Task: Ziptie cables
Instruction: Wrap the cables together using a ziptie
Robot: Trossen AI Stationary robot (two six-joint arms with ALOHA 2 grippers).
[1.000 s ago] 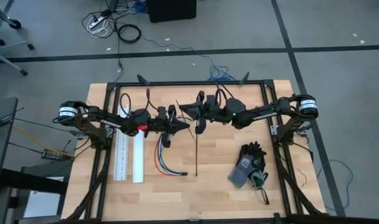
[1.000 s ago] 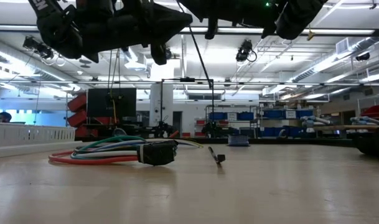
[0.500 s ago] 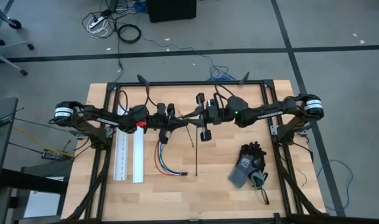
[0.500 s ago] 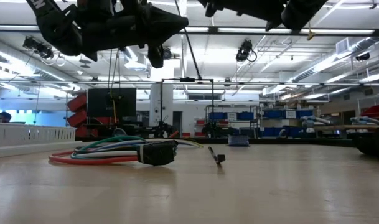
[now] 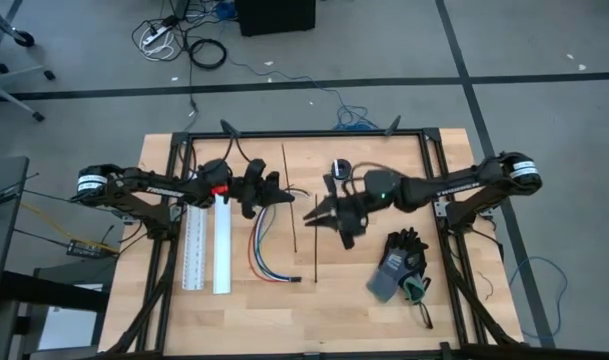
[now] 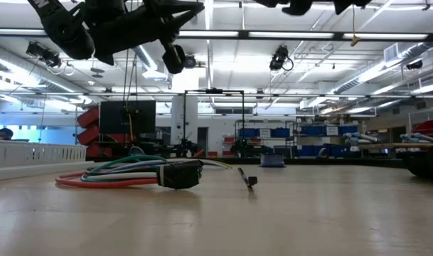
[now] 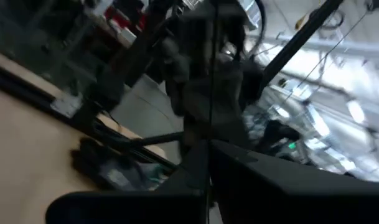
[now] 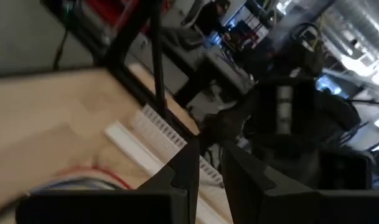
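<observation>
- My left end effector (image 5: 274,192) hangs above the counter (image 5: 354,310) with its fingers pressed together. They seem to pinch the raised ziptie (image 5: 285,165), though the wrist view is too smeared for me to be sure of the contact.
- That strip runs from 12 to 6 o'clock past my left fingertips, a thin black line.
- My right end effector (image 5: 322,214) sits at 3 o'clock of the left one, close beside it. Its fingers are slightly spread and hold nothing.
- The second ziptie (image 5: 315,255) lies flat on the counter at 6 o'clock of my right end effector, untouched.
- The cables (image 5: 263,252) lie on the counter at 6 o'clock of my left end effector, a loose coloured bundle that is not yet bound.
- Farther out are a white channel (image 5: 202,250) at 9 o'clock of the cables and a dark glove (image 5: 397,262) at 3 o'clock of them.
- I judge the step in hand to be readying one strip in the air, before any looping.
- Next, I need the right fingers to take the strip's free end so it can be brought under the bundle and threaded through its head.
</observation>
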